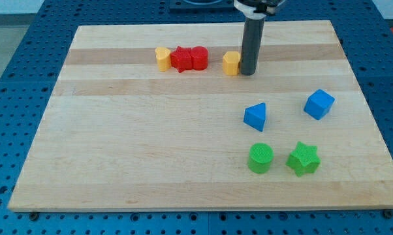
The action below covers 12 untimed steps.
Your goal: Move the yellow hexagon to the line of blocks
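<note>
My tip (248, 72) rests on the wooden board (118, 156) near the view's top, just right of the yellow hexagon (231, 63) and touching it or all but touching it; the gap cannot be made out. The rod (252, 42) stands upright and ends plain, with no jaws at all, so it neither opens nor holds anything.

To the view's left of my tip, beyond the hexagon and a stretch of bare board, sits a short line of blocks: a red block (199, 57) of rounded shape, then a red star-like block (181, 60) touching it, then a yellow block (162, 58) at the far left end, pressed against the red star. The hexagon lies near that line but apart from it, roughly level with it.

Towards the view's bottom from my tip, a blue triangular block (256, 116) lies nearly straight below, and a blue cube (319, 104) sits well to the lower right. Farther down, a green cylinder (260, 158) and a green star (303, 158) stand side by side, close but apart.
</note>
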Each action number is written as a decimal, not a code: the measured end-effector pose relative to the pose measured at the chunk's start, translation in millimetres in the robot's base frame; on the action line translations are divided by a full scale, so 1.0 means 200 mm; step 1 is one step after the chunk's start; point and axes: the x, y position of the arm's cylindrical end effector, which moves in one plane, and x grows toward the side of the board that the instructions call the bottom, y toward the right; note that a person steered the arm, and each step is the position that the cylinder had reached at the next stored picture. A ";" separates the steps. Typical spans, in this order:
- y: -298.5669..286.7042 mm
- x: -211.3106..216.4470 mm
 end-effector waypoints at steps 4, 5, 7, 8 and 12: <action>-0.08 -0.05; -0.10 -0.05; -0.11 -0.06; -0.14 -0.06; -0.08 -0.04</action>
